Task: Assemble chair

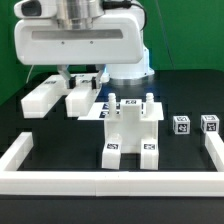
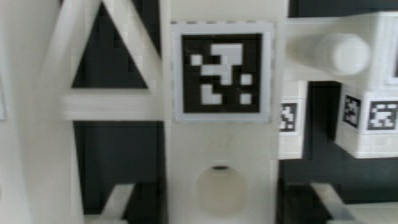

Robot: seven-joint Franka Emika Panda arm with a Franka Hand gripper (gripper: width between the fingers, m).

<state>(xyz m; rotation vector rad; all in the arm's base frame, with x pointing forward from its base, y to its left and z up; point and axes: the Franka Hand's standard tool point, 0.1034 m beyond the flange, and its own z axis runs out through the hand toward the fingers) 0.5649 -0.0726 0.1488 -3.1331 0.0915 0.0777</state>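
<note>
In the exterior view my gripper point(image 1: 84, 80) hangs under the white robot body, down on a thick white chair part point(image 1: 78, 98) at the back left. The wrist view shows that part point(image 2: 222, 130) as a blocky bar with a black-and-white tag and an oval hole at its near end. It lies between my fingers point(image 2: 121, 198), and my gripper point(image 2: 222, 200) is shut on it. The cross-braced piece point(image 2: 89, 100) lies right beside it. A partly joined block of chair parts point(image 1: 131, 130) stands mid-table with two tags on its front.
A long white part point(image 1: 40, 96) lies on the exterior view's left of the gripper. Two small tagged cubes point(image 1: 181, 125) point(image 1: 209, 123) sit at the right. A flat tagged sheet point(image 1: 103, 108) lies behind the joined block. The low white border rail point(image 1: 110, 181) runs along the front and both sides.
</note>
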